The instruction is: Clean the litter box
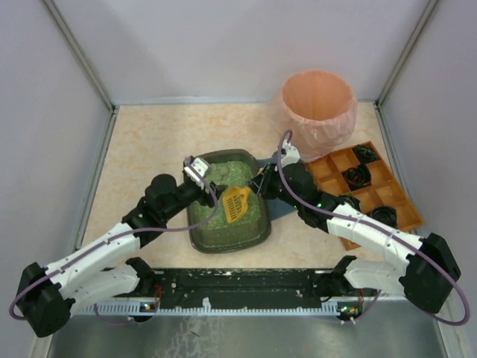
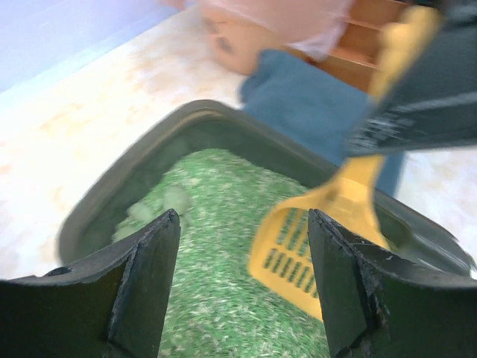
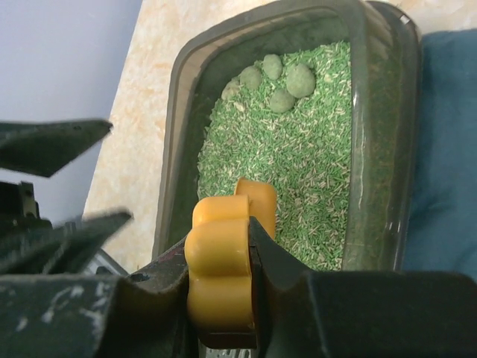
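Robotics lab test cell: plain pale grey panel walls (image 1: 45,112) and slim metal corner posts (image 1: 78,51) are enclosing a beige marbled tabletop (image 1: 149,142). A white-and-black left robot arm (image 1: 97,257) and a matching right robot arm (image 1: 365,227) are reaching out from a black mounting rail (image 1: 246,287) at the near edge. Household props are sitting staged: a dark grey plastic litter box (image 1: 223,248) at the centre, a round pink-lined bin (image 1: 317,130) at the far right.

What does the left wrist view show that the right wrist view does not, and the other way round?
Only the left wrist view: the slotted blade of the yellow scoop, the pink-lined bin and the orange tray. Only the right wrist view: the round clumps, sharp enough to tell apart. Both: the litter box, its green litter, the blue cloth, and the right pincer shut on the scoop's handle.
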